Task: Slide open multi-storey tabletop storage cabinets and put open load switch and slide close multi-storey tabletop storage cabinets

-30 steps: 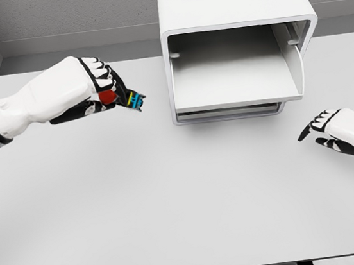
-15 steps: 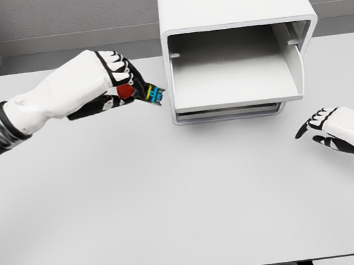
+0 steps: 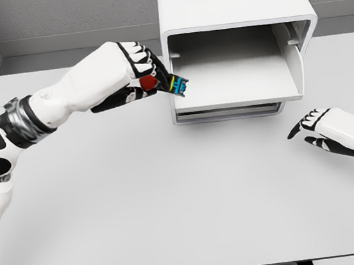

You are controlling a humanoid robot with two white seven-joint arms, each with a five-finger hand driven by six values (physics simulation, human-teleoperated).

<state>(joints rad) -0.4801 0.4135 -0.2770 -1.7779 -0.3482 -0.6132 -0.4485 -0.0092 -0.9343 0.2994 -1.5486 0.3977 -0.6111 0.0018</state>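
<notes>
1. The left hand [image 3: 132,73] is clenched around the load switch [image 3: 170,84], a small dark part with a red knob and blue and yellow markings. The part juts forward out of the fingers, which leaves its front end free to enter the drawer first.
2. The load switch sits at the left edge of the storage cabinet [image 3: 230,9], just overlapping the cabinet's left wall in the head view. It is held above the worktop [image 3: 172,198], roughly level with the drawer's opening, and is not yet inside.
3. The drawer [image 3: 235,83] is already slid out, its floor bare and its right side wall angled forward. That open tray is why the hand comes in from the left at this height: the part looks set to be carried over the rim and put down inside.
4. The right hand [image 3: 322,131] rests low near the worktop to the right of the cabinet, fingers relaxed and holding nothing. It seems to be waiting clear of the drawer, perhaps to push it shut afterwards.
5. Against the earlier frames, the left hand has travelled rightward and slightly up, from well left of the cabinet to its edge. The right hand has drifted a little left.
</notes>
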